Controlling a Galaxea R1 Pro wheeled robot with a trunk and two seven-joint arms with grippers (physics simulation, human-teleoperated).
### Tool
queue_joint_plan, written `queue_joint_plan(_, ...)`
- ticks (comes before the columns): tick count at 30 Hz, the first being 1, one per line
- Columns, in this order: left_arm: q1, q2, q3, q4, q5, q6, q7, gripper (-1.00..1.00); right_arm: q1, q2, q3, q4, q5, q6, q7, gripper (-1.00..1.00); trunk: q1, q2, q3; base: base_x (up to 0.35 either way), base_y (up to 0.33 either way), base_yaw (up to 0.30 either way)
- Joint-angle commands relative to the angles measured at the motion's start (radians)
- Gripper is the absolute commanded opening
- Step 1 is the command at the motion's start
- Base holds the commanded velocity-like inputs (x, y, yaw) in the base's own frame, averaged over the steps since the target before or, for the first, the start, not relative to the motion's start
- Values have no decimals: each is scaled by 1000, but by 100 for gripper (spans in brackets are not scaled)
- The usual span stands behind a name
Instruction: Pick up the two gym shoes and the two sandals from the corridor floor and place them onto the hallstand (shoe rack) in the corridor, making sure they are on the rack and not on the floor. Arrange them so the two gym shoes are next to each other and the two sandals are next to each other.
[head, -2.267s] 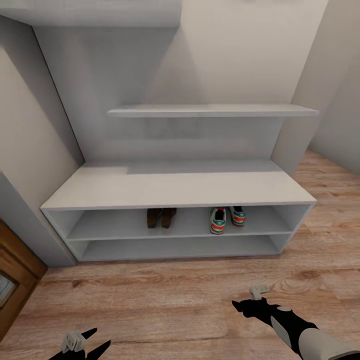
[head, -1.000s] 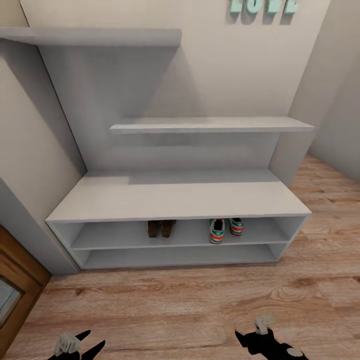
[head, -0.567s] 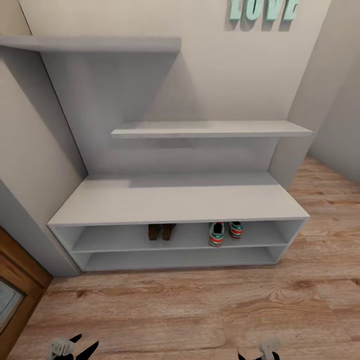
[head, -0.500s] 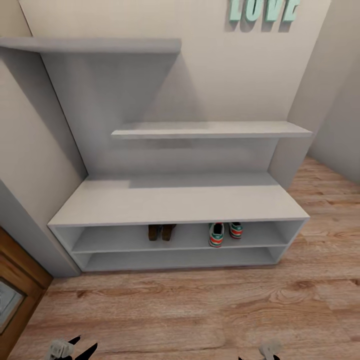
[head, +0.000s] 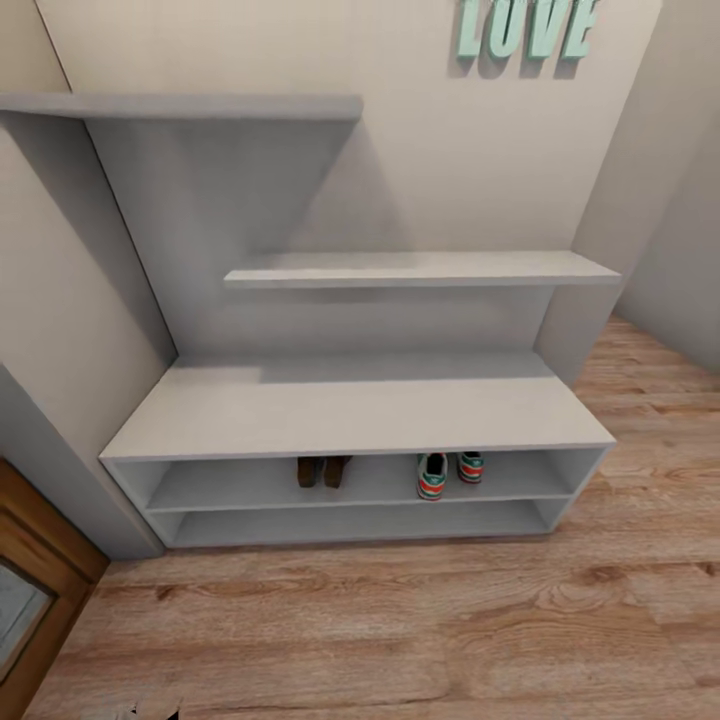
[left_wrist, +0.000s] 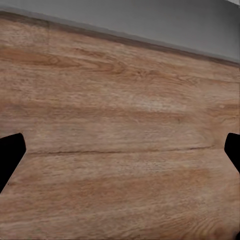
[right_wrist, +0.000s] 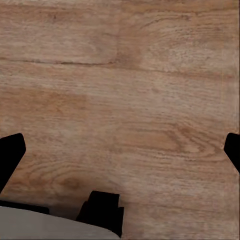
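Inside the upper slot of the hallstand (head: 350, 410): both pairs, off the corridor floor (head: 400, 620). Near the middle of the slot, the two sandals (head: 322, 470), side by side and apparently touching. Further toward the robot's right, the two gym shoes (head: 432, 476), close together with a slight gap, one set a little deeper than the other. Well apart from the sandals.

Point heel-out, long axes running straight into the slot, so any reach has to go in low and level under the hallstand's top.

Straight ahead of both arms and across bare planks from them; lie nearer the right arm for the gym shoes, roughly central for the sandals.

Left pincer (left_wrist: 120, 155): released, tips spread wide over bare planks beside a grey base edge, grasping nothing. Right pincer (right_wrist: 120, 155): likewise released and empty over the planks.

Judged from this layout, looks finished: no further grasp called for, at most a nudge to close the gap between the gym shoes.
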Motion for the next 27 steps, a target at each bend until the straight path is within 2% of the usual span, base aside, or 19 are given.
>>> queue_joint_plan(1,-1,0,6,12,-10,-9,6,100,7,0,6,3,-10,-2,-14,100,-4,7,3,0,0,0)
queue_joint_plan(5,0,0,6,53,-11,-23,39,100,34,3,7,7,-10,-1,-77,100,-19,35,15,0,0,0)
queue_joint_plan(10,4,-2,5,95,-15,-62,76,100,48,6,6,9,-12,0,-115,100,-39,70,31,0,0,0)
queue_joint_plan(19,12,-10,-3,152,-40,-92,154,100,55,14,5,9,-13,0,-132,100,-73,133,59,0,0,0)
queue_joint_plan(27,13,-15,-3,171,-54,-96,178,100,56,17,5,8,-16,0,-134,100,-104,189,84,0,0,0)
